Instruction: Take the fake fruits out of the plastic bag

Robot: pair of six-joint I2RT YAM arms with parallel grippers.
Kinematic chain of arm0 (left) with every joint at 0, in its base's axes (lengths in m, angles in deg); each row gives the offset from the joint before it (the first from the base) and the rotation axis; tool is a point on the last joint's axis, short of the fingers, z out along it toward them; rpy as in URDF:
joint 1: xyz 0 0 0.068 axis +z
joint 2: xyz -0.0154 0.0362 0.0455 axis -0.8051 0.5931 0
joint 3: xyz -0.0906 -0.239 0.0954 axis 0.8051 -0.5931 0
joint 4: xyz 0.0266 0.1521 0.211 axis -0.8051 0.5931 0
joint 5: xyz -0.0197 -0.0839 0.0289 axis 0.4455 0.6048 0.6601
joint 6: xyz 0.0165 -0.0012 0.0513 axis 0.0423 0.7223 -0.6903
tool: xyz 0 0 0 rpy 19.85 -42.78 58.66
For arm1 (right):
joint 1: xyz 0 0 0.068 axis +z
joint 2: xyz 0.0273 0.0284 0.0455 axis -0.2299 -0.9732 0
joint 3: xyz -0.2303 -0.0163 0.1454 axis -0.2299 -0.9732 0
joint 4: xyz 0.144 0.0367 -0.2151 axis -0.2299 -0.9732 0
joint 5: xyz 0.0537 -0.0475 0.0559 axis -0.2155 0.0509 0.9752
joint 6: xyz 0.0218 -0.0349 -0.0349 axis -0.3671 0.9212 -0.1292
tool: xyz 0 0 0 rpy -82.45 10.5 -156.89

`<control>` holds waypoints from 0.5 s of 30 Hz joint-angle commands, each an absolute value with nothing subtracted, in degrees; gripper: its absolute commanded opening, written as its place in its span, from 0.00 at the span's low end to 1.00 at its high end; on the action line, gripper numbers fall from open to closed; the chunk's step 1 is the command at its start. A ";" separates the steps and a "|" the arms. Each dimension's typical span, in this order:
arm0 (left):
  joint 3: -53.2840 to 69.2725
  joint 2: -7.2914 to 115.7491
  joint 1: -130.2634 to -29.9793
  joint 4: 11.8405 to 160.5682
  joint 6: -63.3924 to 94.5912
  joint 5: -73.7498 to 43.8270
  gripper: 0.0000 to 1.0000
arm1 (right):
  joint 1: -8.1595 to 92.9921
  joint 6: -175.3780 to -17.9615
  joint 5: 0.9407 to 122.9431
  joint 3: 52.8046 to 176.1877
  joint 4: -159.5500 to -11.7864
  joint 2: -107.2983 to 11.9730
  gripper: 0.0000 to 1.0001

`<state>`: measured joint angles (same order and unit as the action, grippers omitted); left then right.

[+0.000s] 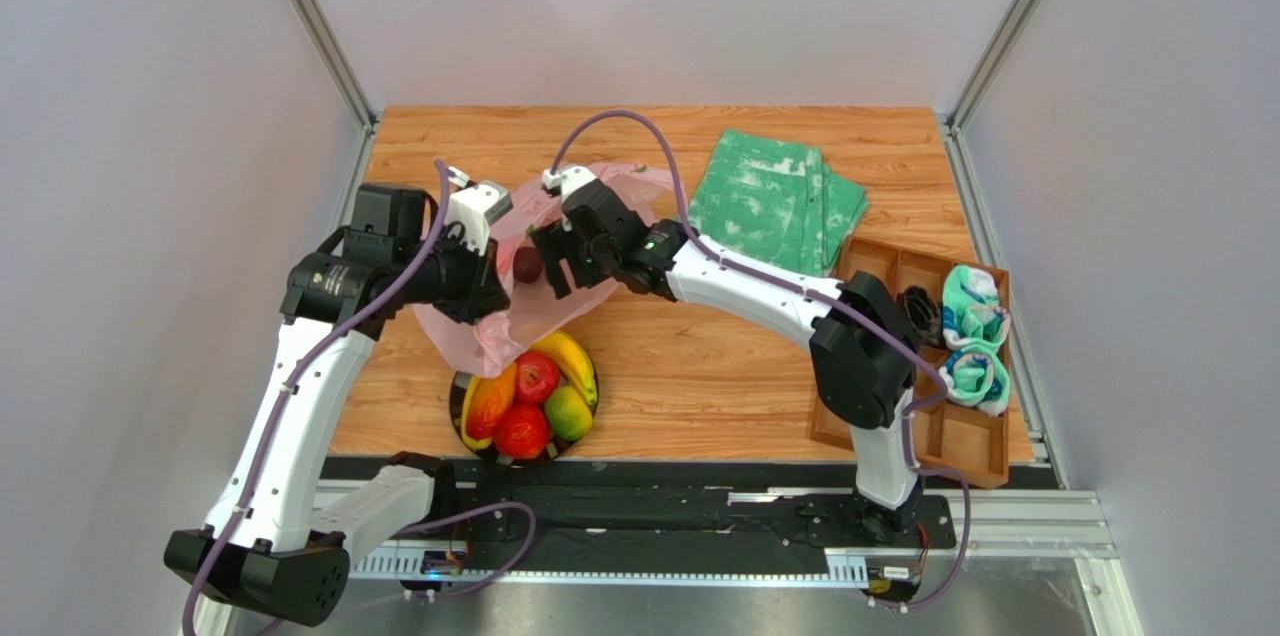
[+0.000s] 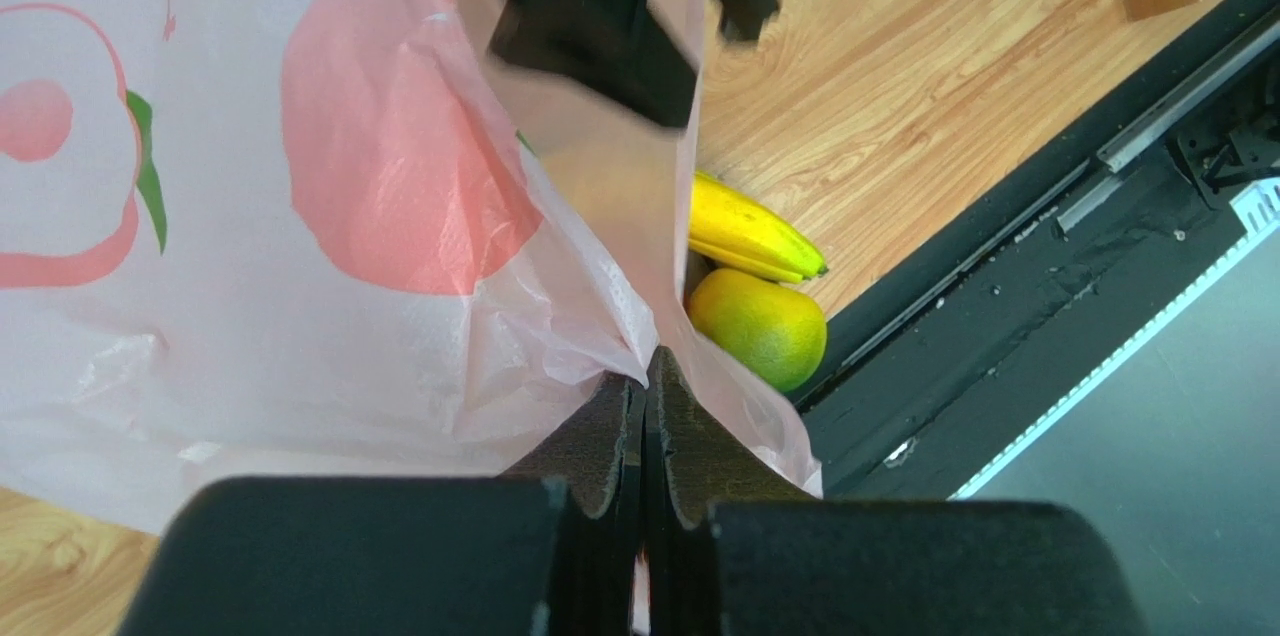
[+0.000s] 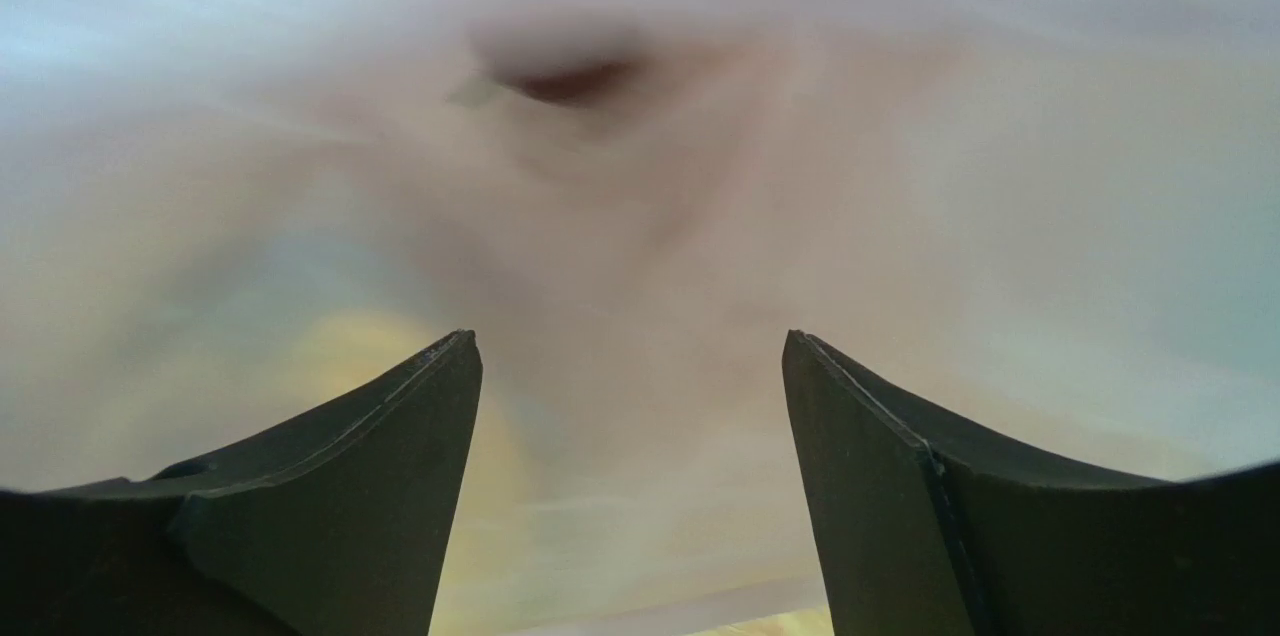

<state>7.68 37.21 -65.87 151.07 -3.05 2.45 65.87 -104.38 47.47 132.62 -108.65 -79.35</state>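
- My main worry is the plum (image 1: 529, 264), the one fruit I can see in the plastic bag (image 2: 376, 216). It lies between my two arms. It is glossy and round, so an off-centre squeeze could pop it sideways, deeper into the folds.
- The right wrist view is a blur of pink film with only a dark reddish smudge high in it, which I take to be that plum. It sits above the gap between the fingers rather than in it. Closing now would probably catch plastic and no fruit.
- The bag's open side is held up by one thin pinch of film. If my right arm snags and tugs the bag, that pinch could slip or tear and the mouth would collapse.
- The bag's lower edge hangs over the black dish (image 1: 455, 393) at the near edge of the desk (image 1: 706, 366). Dragging the bag could sweep the banana (image 2: 744, 228) or the mango (image 2: 763, 329) out of the dish.
- The left end effector (image 2: 646, 381) is fully closed, with a fold of the bag clamped between its pads.
- The right end effector (image 3: 628, 344) stands wide apart with nothing gripped, nosing into the bag. I cannot tell whether its fingers touch the film.
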 commanded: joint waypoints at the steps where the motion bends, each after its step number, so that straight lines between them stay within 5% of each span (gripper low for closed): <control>1: 8.77 36.48 -65.57 149.92 -4.86 5.95 0.00 | 69.28 -104.44 52.98 135.97 -105.38 -82.15 0.77; 15: 5.17 36.65 -65.40 152.02 -6.26 9.65 0.00 | 69.10 -105.59 42.87 151.97 -105.90 -98.32 0.89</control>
